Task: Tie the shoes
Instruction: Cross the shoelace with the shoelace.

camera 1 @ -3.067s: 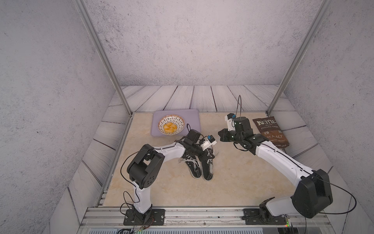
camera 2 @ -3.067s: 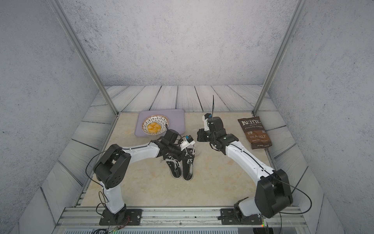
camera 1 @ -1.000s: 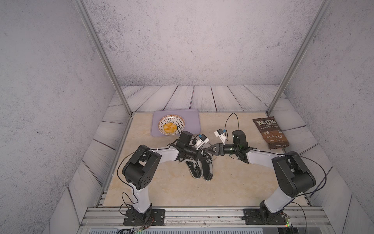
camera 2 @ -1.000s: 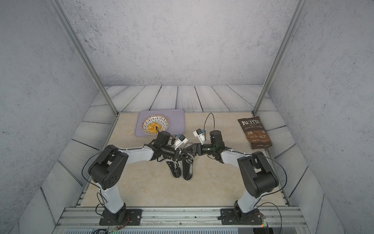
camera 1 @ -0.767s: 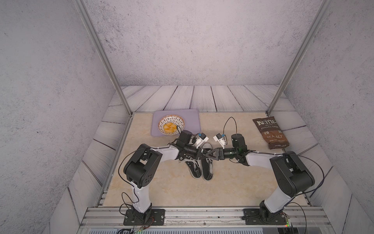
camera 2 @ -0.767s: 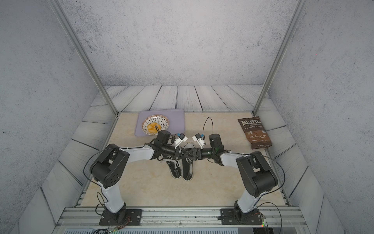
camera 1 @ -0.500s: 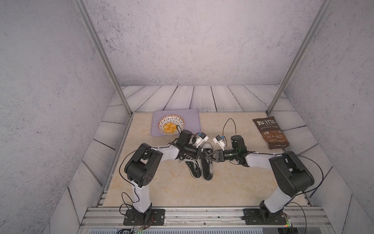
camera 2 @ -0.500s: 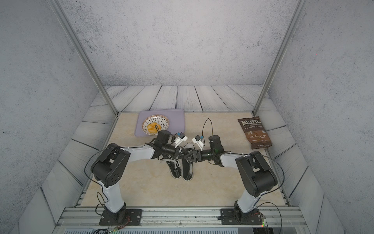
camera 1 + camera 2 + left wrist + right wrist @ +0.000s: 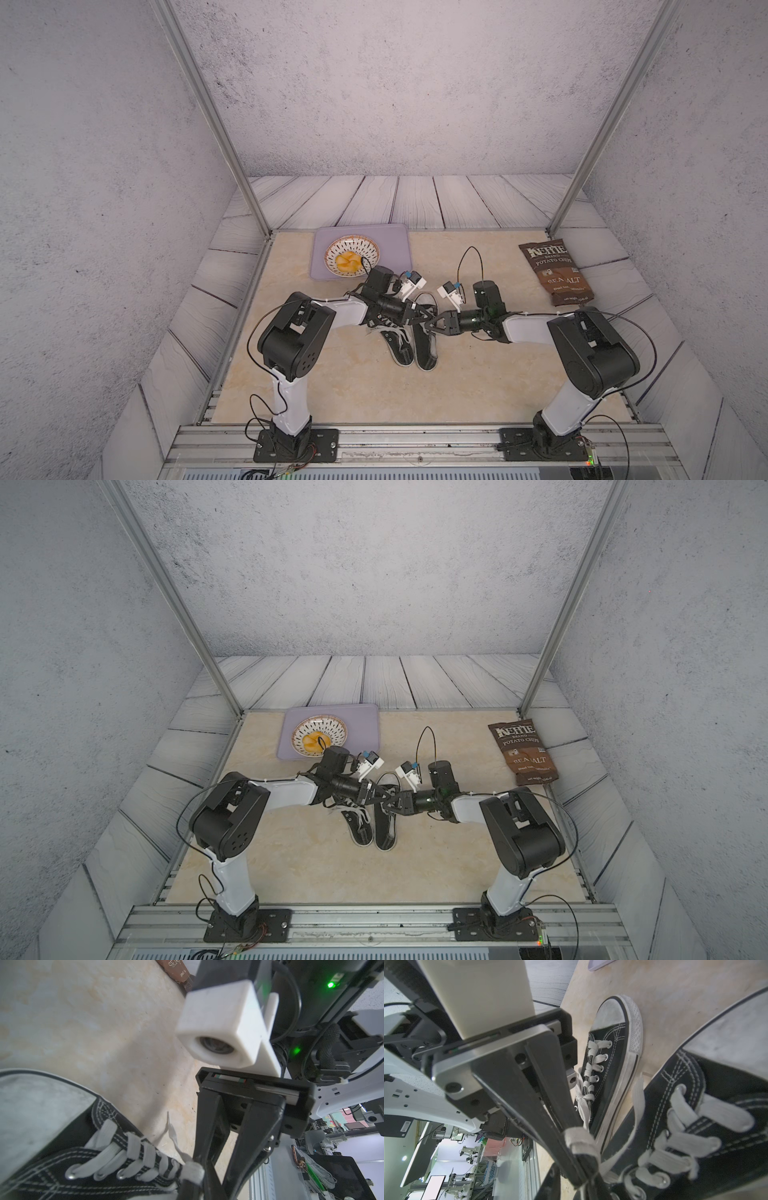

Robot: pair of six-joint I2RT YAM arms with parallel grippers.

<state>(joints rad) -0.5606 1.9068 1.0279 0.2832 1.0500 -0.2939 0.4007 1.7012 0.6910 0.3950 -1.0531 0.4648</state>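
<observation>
The shoes, black canvas with white toe caps, lie side by side mid-table: one shoe [image 9: 401,351] [image 9: 360,831] and its neighbour [image 9: 427,347] [image 9: 385,827]. My left gripper [image 9: 424,321] [image 9: 384,801] reaches over that neighbour, shut on its white lace [image 9: 192,1171] [image 9: 579,1142], which wraps over the fingertip. My right gripper [image 9: 433,326] [image 9: 391,806] meets it tip to tip. In the right wrist view its jaws stand narrow around that lace-wrapped tip. The other shoe [image 9: 610,1051] shows a small knot in its laces.
A purple tray [image 9: 399,237] at the back holds a patterned bowl [image 9: 351,257] of orange pieces. A brown chip bag [image 9: 555,270] lies at the back right. Metal posts stand at the rear corners, and a rail [image 9: 415,440] runs along the front edge.
My right gripper has slid left over the shoes up to the left gripper, and its jaws have opened a little from shut. The left gripper has stayed shut on the lace.
</observation>
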